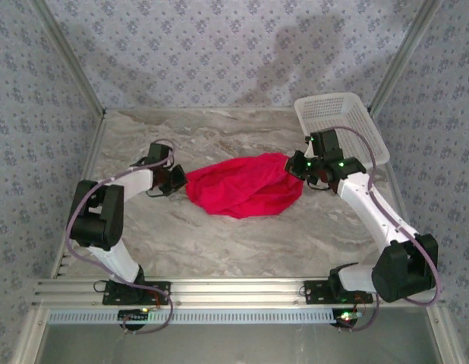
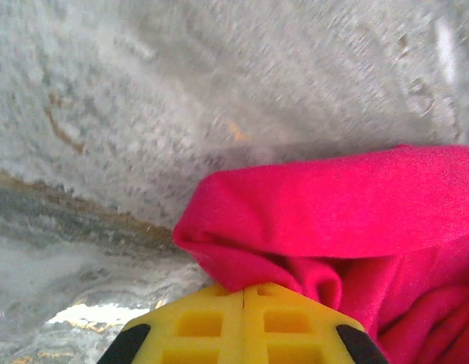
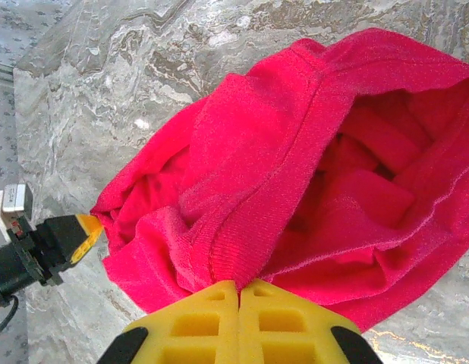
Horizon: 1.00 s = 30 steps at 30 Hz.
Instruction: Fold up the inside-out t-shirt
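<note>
Right wrist: t-shirt (image 3: 295,152) pinched in right gripper (image 3: 239,286) (bunched).

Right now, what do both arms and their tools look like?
The left arm and right arm have white links, black joint housings and looping lilac-grey cables; the right shows green lights near its wrist. The left tool and right tool have yellow gridded pads with black corners.

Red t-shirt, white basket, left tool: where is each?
red t-shirt (image 1: 246,186): top view, middle of the bunched cloth.
white basket (image 1: 342,114): top view, its mesh floor.
left tool (image 2: 243,292): left wrist view, where its yellow tips meet.
</note>
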{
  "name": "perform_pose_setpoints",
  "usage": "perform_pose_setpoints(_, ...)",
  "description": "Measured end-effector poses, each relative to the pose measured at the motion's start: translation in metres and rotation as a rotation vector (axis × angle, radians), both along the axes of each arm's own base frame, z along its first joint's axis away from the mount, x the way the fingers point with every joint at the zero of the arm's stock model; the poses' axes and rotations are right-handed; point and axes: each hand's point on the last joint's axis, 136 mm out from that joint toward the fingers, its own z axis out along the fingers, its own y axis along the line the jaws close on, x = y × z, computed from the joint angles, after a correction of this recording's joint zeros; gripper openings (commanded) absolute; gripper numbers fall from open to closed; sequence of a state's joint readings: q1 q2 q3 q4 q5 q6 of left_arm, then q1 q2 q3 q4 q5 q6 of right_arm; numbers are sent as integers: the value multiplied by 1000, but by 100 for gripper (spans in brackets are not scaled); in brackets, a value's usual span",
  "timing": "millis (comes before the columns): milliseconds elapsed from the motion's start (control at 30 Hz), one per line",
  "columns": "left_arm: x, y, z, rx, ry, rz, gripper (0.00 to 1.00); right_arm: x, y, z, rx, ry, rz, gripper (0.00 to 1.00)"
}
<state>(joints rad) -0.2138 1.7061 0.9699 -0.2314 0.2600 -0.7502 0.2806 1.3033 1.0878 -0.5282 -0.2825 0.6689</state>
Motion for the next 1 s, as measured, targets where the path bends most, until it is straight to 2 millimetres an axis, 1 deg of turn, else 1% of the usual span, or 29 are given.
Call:
perform_pose_setpoints(33,1,1,3,6,-7,0,0,0,0,0,0,0,3,0)
perform_pose_setpoints(67,1,2,7,17,-11,-1,12,-1,0,0,-1,1,4,0)
perform_pose_setpoints(133,0,6,12,59,-13,-2,32,-1,-1,0,-1,3,4,0)
perform_pose_setpoints(167,-1,8,16,93,-15,-7,39,-1,-1,0,-1,3,5,0)
perform_pose_setpoints(200,-1,9,20,128,-20,-12,40,-1,-1,0,1,3,5,0)
perform_pose_setpoints(333,-3,1,42,255,-64,-57,39,-1,-1,1,5,4,6,0)
perform_pose_setpoints(433,-1,-10,54,307,-95,-100,30,-1,-1,1,11,5,8,0)
perform_pose_setpoints(500,1,-14,55,332,-96,-120,24,-2,-2,1,12,9,8,0)
perform_pose_setpoints(533,3,-14,53,345,-92,-124,22,-2,-2,1,13,10,8,0)
perform_pose_setpoints(600,6,-12,46,372,-73,-127,21,-2,-2,1,14,13,8,0)
perform_pose_setpoints(800,3,-7,7,424,24,-140,20,-1,-4,3,16,12,4,0)
perform_pose_setpoints(867,2,-7,1,429,41,-144,20,-1,-4,3,16,13,4,0)
perform_pose_setpoints(1000,2,-7,-6,434,56,-147,21,-1,-5,4,17,11,1,0)
